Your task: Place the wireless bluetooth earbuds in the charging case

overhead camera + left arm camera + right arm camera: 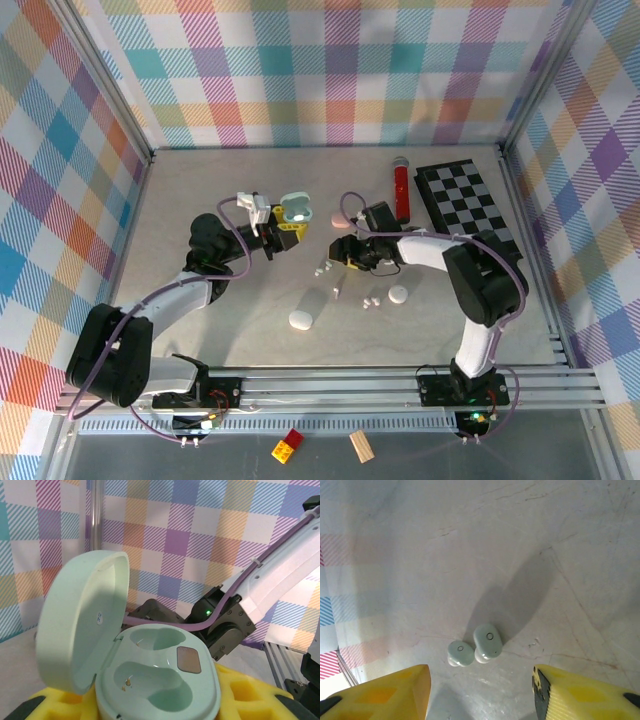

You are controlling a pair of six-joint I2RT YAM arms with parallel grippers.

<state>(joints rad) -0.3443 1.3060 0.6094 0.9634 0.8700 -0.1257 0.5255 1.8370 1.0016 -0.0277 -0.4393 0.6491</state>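
No readable text or labels

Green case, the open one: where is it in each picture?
Top external: the green case sits left of middle, lid up, held by the left gripper.
Left wrist: the case is at bottom middle, both sockets empty, between yellow pads.
Right wrist: this camera looks down at two green earbuds on the table.
Shared landmark: the grey table.

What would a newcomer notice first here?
First, the pale green charging case sits clamped in the jaws of the left gripper, lid up and both wells empty. Then the two pale green earbuds, lying side by side on the table, untouched ahead of the open jaws of the right gripper.
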